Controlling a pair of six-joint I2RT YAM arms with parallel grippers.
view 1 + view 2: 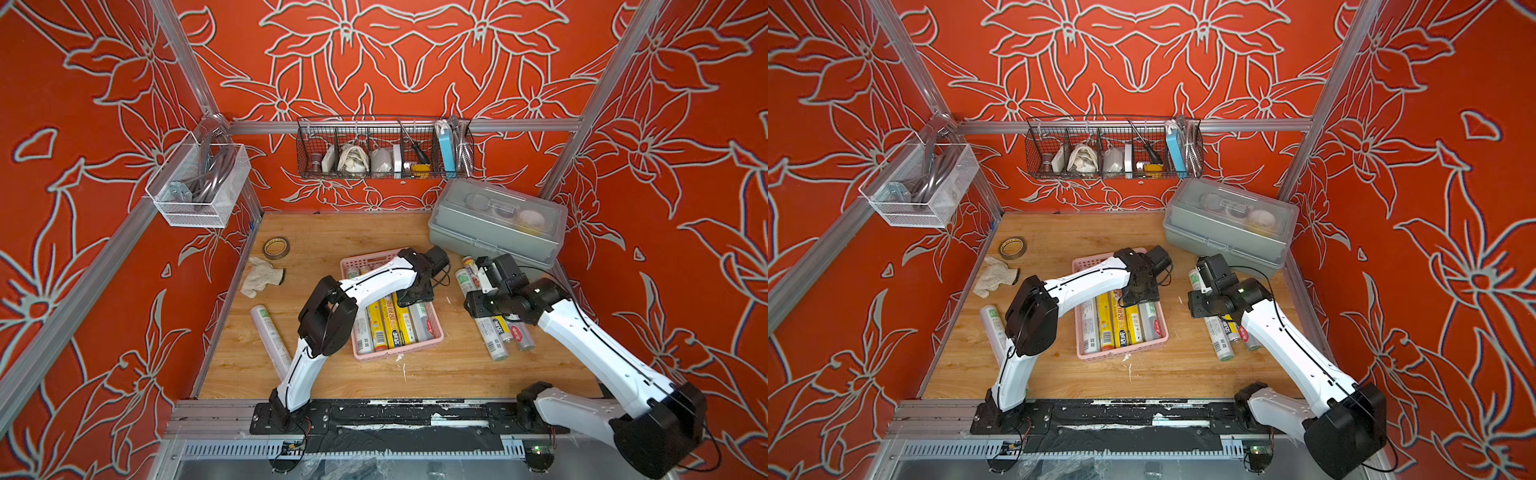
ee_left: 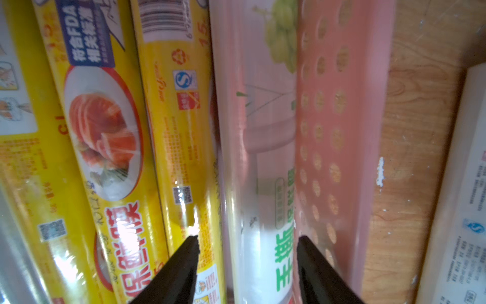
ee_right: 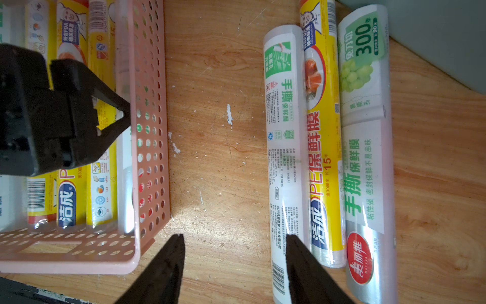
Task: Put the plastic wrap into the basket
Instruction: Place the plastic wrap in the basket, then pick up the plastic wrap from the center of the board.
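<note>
The pink basket [image 1: 397, 353] [image 3: 147, 131] sits mid-table with several plastic wrap rolls [image 1: 390, 324] lying lengthwise in it. My left gripper [image 2: 247, 237] [image 1: 415, 295] hangs low inside the basket, open. Its jaws straddle a white-green roll [image 2: 257, 158] that lies against the basket wall [image 2: 328, 131], beside yellow rolls [image 2: 105, 131]. My right gripper [image 3: 234, 235] is open over bare wood between the basket and three rolls on the table: white [image 3: 284, 131], yellow [image 3: 323, 131] and white-green "300" [image 3: 365, 131]. Another white roll [image 1: 270, 332] lies left of the basket, partly under the left arm.
A brown tape ring [image 1: 276, 248] and a white glove [image 1: 259, 276] lie at the back left. A grey lidded box [image 1: 498, 220] stands at the back right, close to the three rolls. A black wire basket [image 1: 384, 149] and a white mesh basket [image 1: 199, 187] hang on the walls.
</note>
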